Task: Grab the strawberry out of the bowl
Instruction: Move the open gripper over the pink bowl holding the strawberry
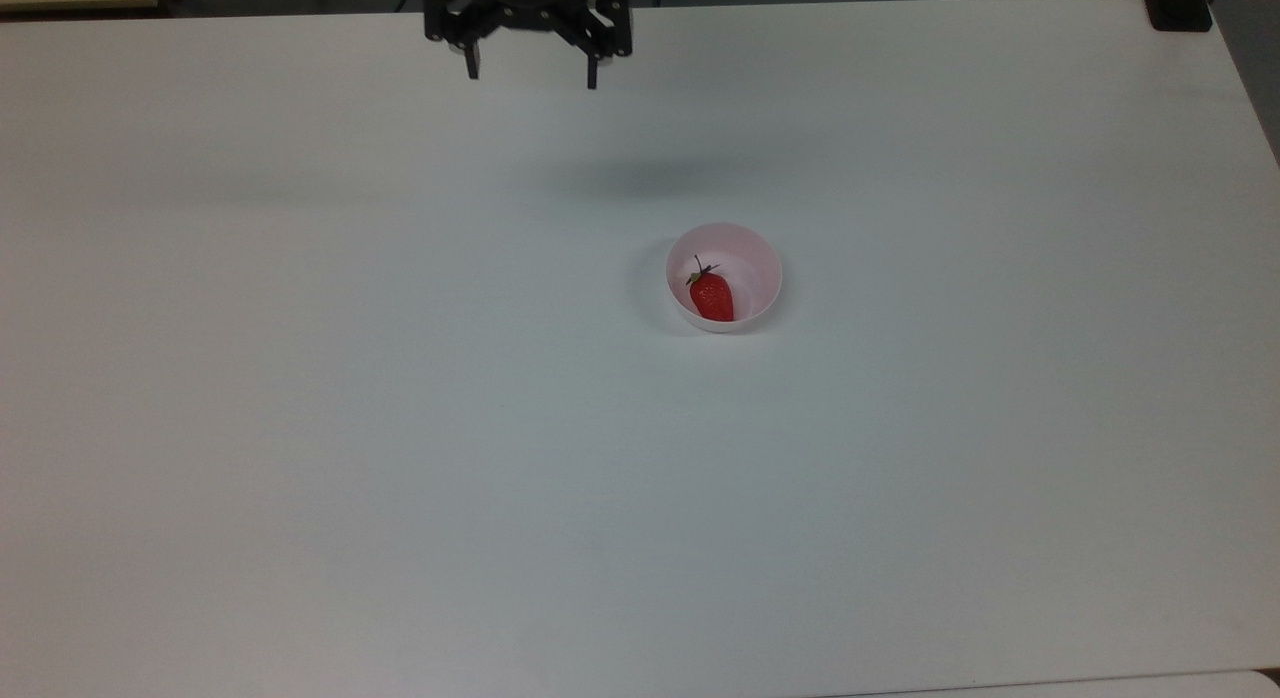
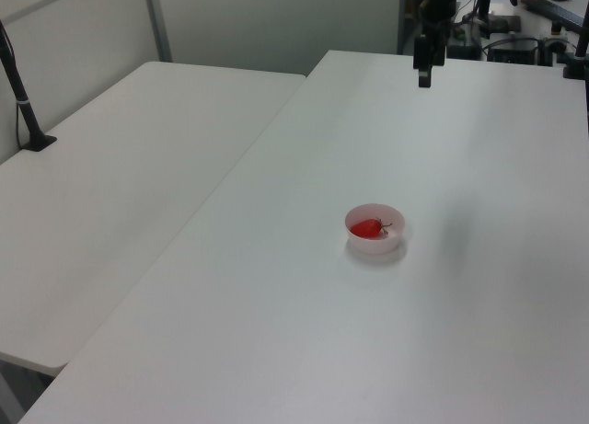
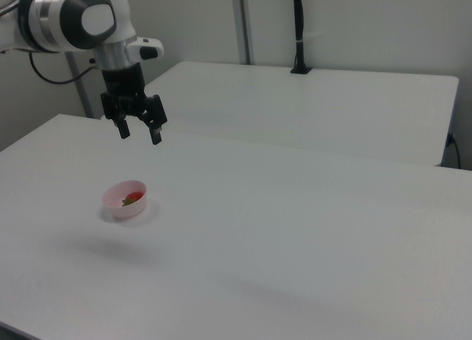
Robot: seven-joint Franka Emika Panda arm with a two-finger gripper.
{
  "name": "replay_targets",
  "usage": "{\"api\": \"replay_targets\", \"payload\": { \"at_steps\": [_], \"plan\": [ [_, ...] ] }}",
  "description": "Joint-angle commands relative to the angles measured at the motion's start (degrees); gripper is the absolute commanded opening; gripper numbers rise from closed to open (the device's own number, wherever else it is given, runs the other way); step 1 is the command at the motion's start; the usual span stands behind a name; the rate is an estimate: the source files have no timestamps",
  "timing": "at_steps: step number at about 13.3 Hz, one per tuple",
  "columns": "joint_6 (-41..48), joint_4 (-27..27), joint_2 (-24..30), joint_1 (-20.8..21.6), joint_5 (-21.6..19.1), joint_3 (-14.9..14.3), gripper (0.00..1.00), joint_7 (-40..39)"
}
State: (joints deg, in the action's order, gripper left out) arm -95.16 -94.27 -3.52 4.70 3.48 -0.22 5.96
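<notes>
The strawberry (image 1: 711,297) lies on its side in the pink bowl (image 1: 756,255) out on the white bench (image 1: 400,428), well apart from the gripper (image 1: 531,77), which hangs high with its 2 fingers (image 3: 156,137) spread open and empty. I'd worry the bowl is light: a finger clipping its rim could tip or shove it, or the glossy berry could squirt free.
</notes>
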Motion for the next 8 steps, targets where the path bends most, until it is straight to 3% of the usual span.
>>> {"api": "replay_targets", "payload": {
  "at_steps": [1,8],
  "plan": [
    [-3.01,-0.82,-3.5,3.29,-0.4,0.13,1.0,5.53],
    [-9.86,-1.27,-12.03,9.62,-0.4,0.13,0.87,18.37]
  ]
}}
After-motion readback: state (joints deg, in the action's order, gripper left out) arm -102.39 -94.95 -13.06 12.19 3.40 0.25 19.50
